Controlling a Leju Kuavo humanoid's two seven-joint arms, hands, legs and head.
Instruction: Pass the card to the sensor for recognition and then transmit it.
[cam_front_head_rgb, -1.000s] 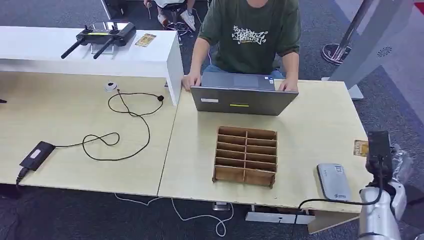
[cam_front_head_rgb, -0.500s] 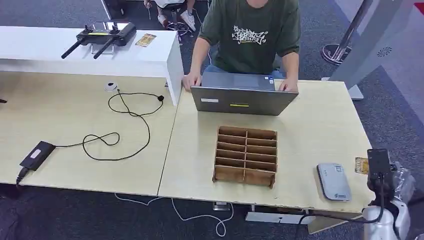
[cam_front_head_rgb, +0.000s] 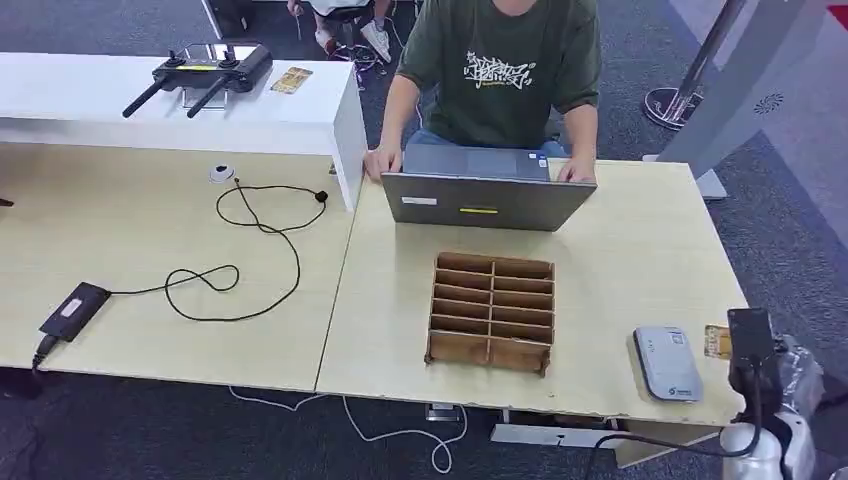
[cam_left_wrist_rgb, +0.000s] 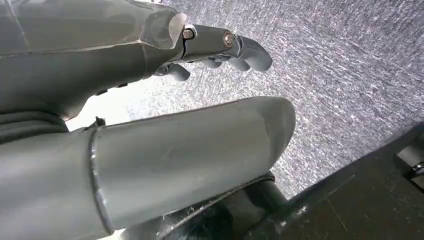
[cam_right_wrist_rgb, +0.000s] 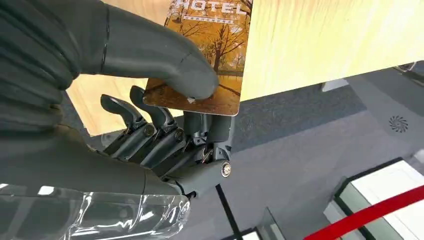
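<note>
While your right hand (cam_right_wrist_rgb: 165, 125) pinches the hotel card (cam_right_wrist_rgb: 207, 55) just beside the sensor (cam_front_head_rgb: 667, 363), the shallow thumb hold could let it slip; left hand (cam_left_wrist_rgb: 220, 47) hangs empty, fingers nearly straight.

Bare tabletop (cam_front_head_rgb: 640, 260) lies open beyond the sensor (cam_front_head_rgb: 667, 363); the wooden organizer (cam_front_head_rgb: 491, 311) and laptop (cam_front_head_rgb: 487, 199) block the middle.

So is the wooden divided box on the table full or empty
Empty: in the head view every compartment of the wooden divided box shows bare wood, nothing inside.
</note>
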